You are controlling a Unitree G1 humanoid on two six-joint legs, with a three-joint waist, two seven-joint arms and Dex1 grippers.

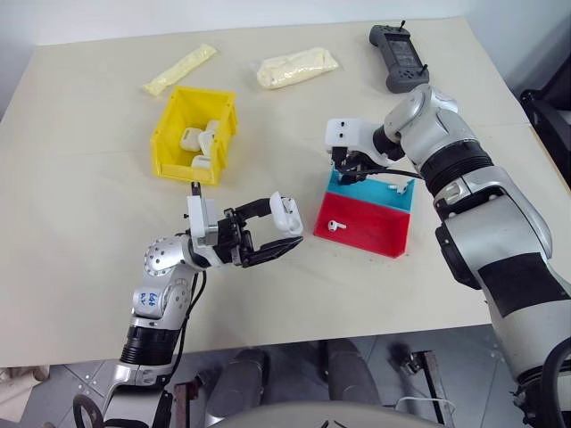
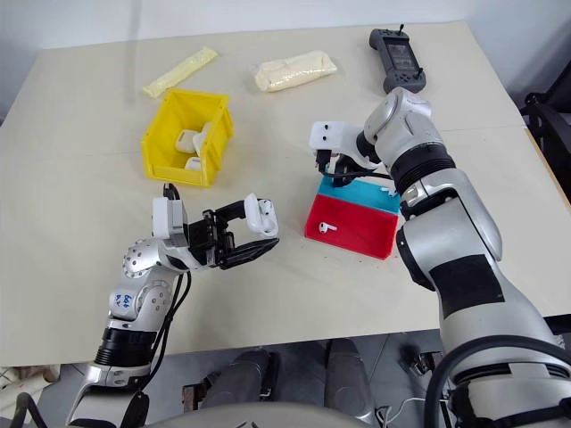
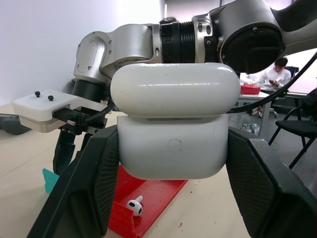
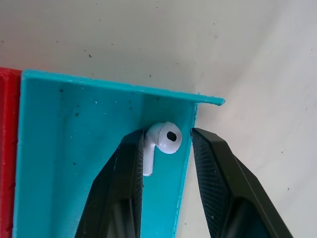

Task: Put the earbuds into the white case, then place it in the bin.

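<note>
White case, lid raised, sits clamped in the left tool, held above bare worktop in front of the yellow bin, which holds several similar white cases. Right of it lies the red and blue tray: one earbud rests in the red half. In the blue half, the right tool, part open, straddles another earbud tight against the tray's corner wall.
</note>
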